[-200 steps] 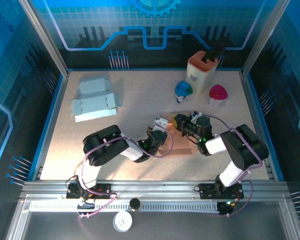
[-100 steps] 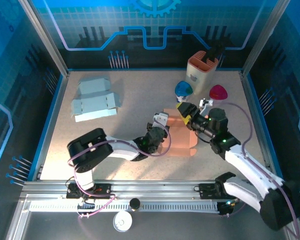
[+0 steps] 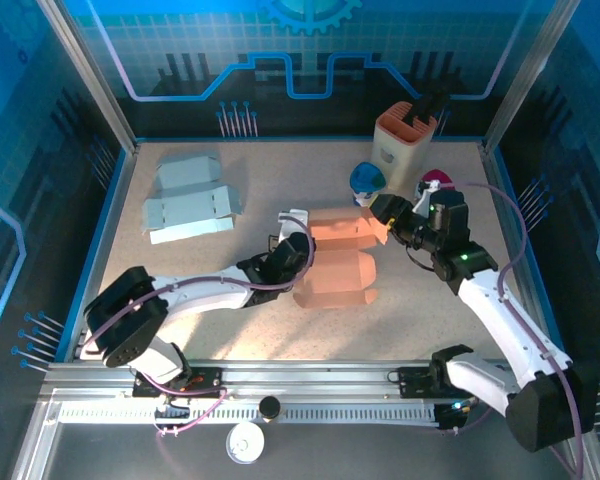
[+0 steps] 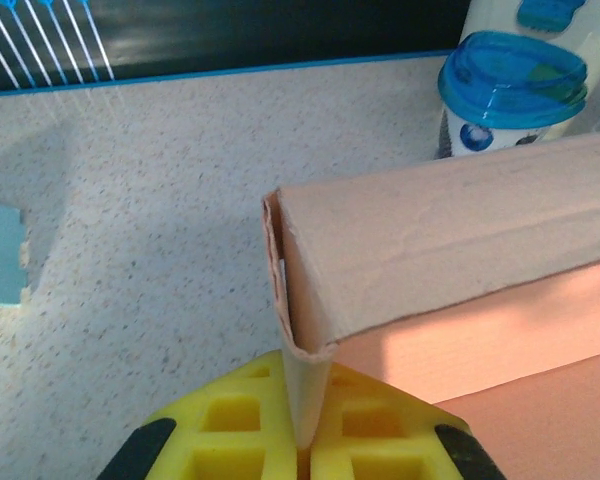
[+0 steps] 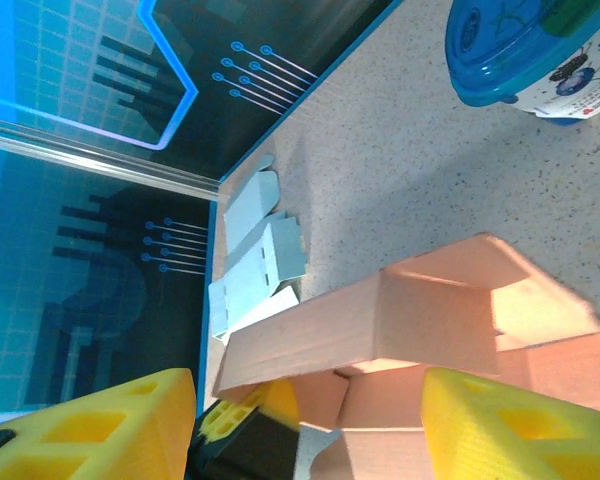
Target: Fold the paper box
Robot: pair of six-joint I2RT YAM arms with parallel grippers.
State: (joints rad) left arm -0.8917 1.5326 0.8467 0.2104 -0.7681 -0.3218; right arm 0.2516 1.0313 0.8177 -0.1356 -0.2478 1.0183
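Note:
The salmon paper box [image 3: 336, 262] lies partly folded in the middle of the table, one long wall raised along its far side. My left gripper [image 3: 292, 238] is shut on the left end of that raised wall; in the left wrist view the cardboard flap [image 4: 310, 380] is pinched between the yellow fingers [image 4: 230, 425]. My right gripper [image 3: 384, 214] is open at the box's right end. Its wrist view looks along the raised wall [image 5: 370, 325] with the yellow fingers [image 5: 510, 425] apart on either side of the box, not closed on it.
Flat pale-blue box blanks [image 3: 188, 200] lie at the far left. A blue-lidded cup [image 3: 367, 182], a pink-lidded cup [image 3: 437, 184] and an orange-and-white holder [image 3: 405, 136] stand behind the box, close to my right gripper. A blue rim [image 3: 110, 210] bounds the table.
The right gripper has opened, let go of the box and risen beside its right end. The left arm has stretched out, carrying the box's end farther away and leftward; the wall now stands raised.

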